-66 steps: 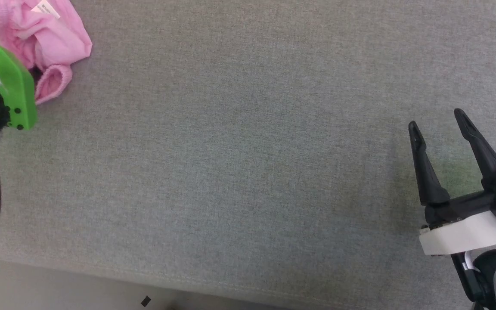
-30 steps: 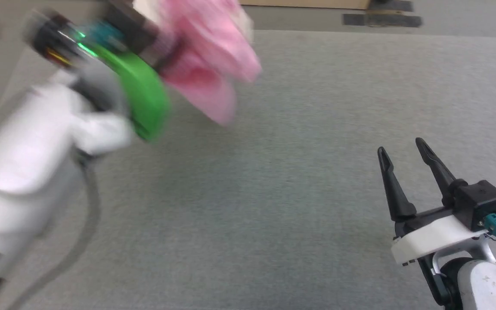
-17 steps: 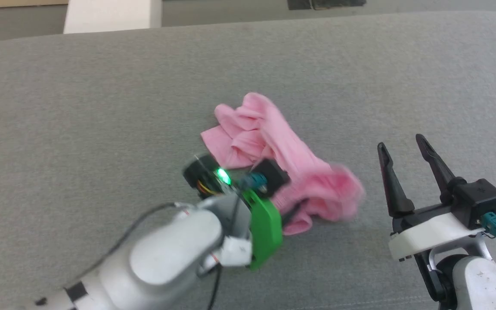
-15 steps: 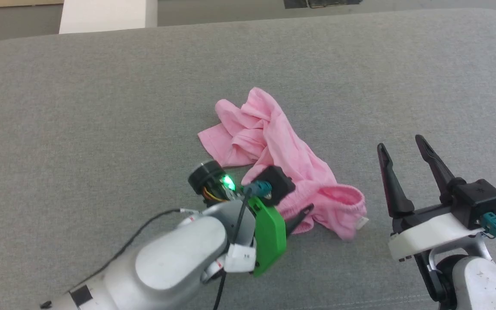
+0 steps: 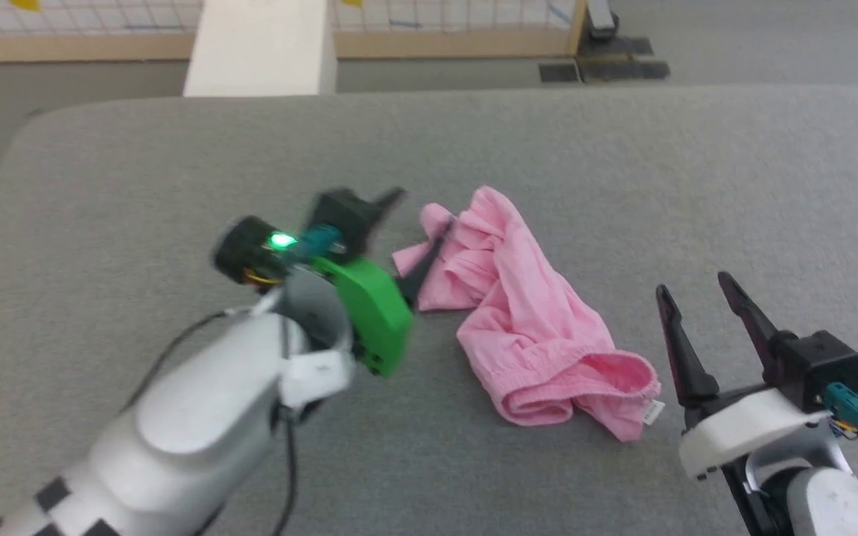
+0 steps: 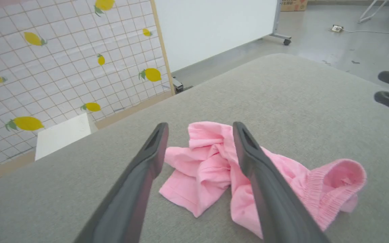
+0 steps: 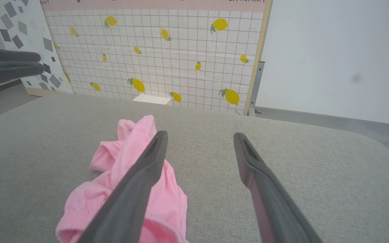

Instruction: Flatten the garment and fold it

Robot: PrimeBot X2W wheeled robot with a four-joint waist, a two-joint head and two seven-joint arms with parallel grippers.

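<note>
The garment, bright pink shorts, lies crumpled on the grey padded surface. Its gathered waistband end and a small white tag point toward my right gripper. My left gripper stands open at the garment's left end, with one dark finger crossing the cloth's edge and nothing held. In the left wrist view the garment lies beyond the open left gripper. My right gripper is open and empty just right of the waistband. The right wrist view shows the garment partly behind the right gripper's left finger.
The padded surface ends in a rounded corner at the far left. Beyond its far edge stand a white block, a lemon-patterned tiled panel and a white board. Bare grey padding lies all round the garment.
My left gripper carried the garment in, opened and let it drop onto the surface, then drew back toward its left end. The head camera has shifted. The right gripper has stayed open.
</note>
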